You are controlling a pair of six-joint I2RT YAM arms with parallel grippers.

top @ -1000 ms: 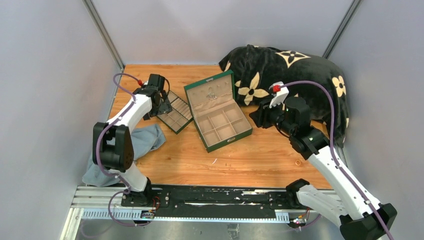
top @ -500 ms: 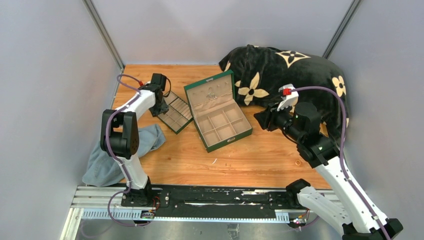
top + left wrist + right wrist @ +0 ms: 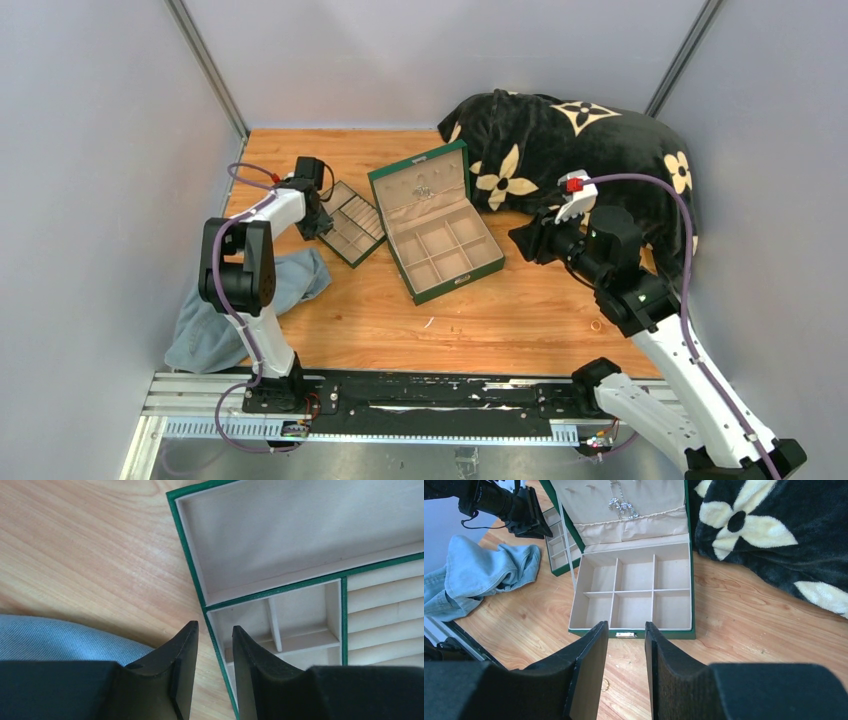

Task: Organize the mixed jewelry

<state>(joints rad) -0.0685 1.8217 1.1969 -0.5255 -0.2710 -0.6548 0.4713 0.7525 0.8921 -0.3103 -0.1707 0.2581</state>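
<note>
The green jewelry box point(image 3: 455, 285) lies open mid-table, and a silvery cluster point(image 3: 424, 191) hangs in its upright lid. Its loose divided tray point(image 3: 350, 235) rests to the left. My left gripper point(image 3: 322, 222) is at that tray's left edge. In the left wrist view its jaws point(image 3: 214, 627) straddle the tray's green wall point(image 3: 186, 555), narrowed, with wood showing between. My right gripper point(image 3: 520, 240) hovers right of the box, open and empty point(image 3: 626, 625), facing the box front point(image 3: 664, 634) and the cluster point(image 3: 622, 507). A gold ring point(image 3: 605, 684) lies on the wood below it; another ring point(image 3: 597, 325) lies by the right arm.
A crumpled blue cloth point(image 3: 250, 300) lies at the near left, just beside the left fingers point(image 3: 60, 630). A black flowered blanket point(image 3: 590, 150) fills the back right corner. A thin pale sliver point(image 3: 430, 322) lies on the wood in front of the box. Grey walls enclose the table.
The left jaws have narrowed from wide open and settled over the tray's left edge. The right arm drew back to the right from the box, then held still.
</note>
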